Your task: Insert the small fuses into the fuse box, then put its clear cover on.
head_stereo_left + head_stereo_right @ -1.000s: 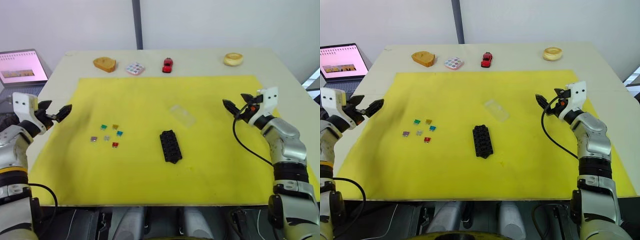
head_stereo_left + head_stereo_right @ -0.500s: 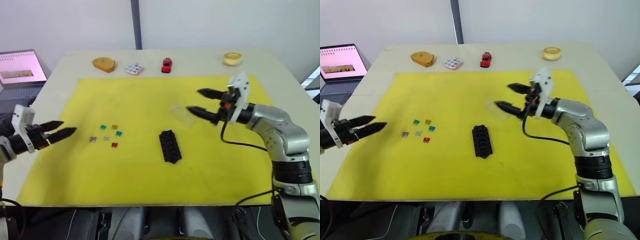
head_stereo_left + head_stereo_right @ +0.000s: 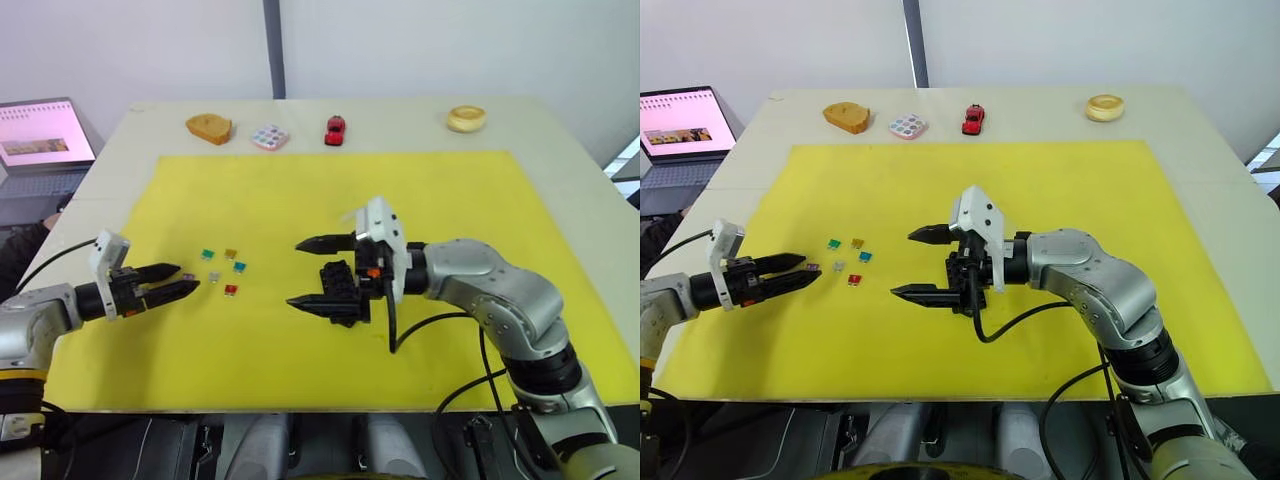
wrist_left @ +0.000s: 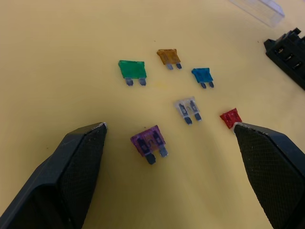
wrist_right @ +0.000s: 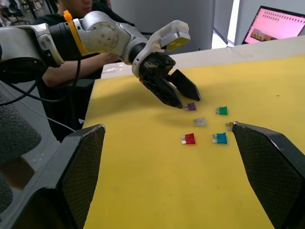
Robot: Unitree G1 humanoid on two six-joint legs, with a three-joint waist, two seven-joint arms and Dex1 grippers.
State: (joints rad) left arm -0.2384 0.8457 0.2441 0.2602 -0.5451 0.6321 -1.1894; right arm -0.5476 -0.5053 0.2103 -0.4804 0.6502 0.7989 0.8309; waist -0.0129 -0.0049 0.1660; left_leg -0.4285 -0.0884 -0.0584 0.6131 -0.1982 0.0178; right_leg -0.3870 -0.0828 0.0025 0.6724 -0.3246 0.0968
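Both arms low over mat: left pincer (image 3: 172,281) apart beside fuses (image 4: 164,98); right pincer (image 3: 310,272) apart.

Left end effector (image 5: 183,93) just beside purple fuse (image 5: 190,106), fingertips wide apart.

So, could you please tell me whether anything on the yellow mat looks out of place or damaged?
Nothing stands out. The six small fuses lie loose and apart on the yellow mat, none spilled off it, and the fuse box and clear cover look intact. Both end effectors, left and right, are open.
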